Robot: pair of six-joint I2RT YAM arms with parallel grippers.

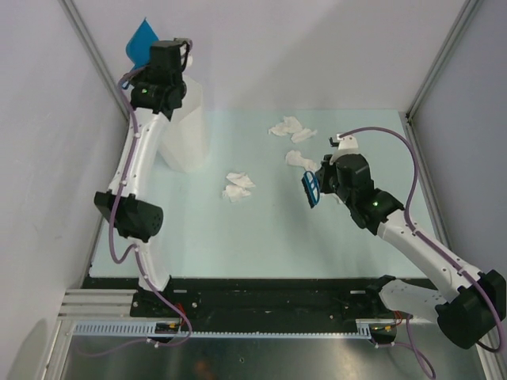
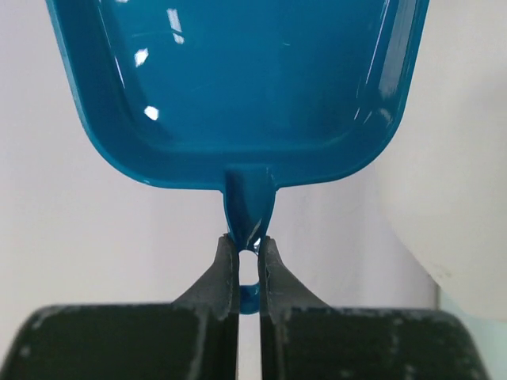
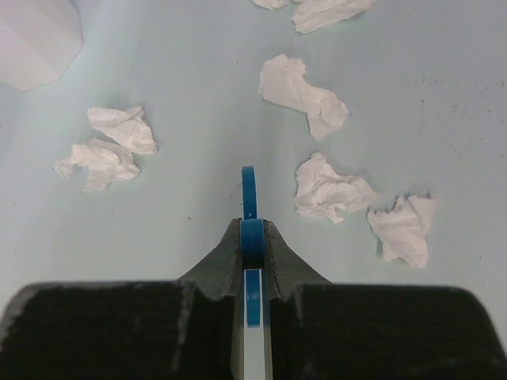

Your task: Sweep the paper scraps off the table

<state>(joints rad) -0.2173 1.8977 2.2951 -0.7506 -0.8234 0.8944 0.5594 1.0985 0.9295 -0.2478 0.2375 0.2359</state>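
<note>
Right fingers [image 3: 226,265] above paper scraps [image 3: 331,194], mid table [image 3: 174,229]

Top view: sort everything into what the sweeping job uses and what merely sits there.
Job:
- crumpled white paper scraps
- pale mint-green table
- glossy blue plastic dustpan, in the left gripper
- small blue brush, in the right gripper

Just there:
- tall white faceted bin, possibly the scraps' destination
- slotted metal rail at the near edge

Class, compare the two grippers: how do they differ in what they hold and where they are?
The left gripper grips a broad blue dustpan by its handle, held up near the white bin; the right gripper grips a narrow blue tool, well above the paper scraps. Both are shut.
</note>
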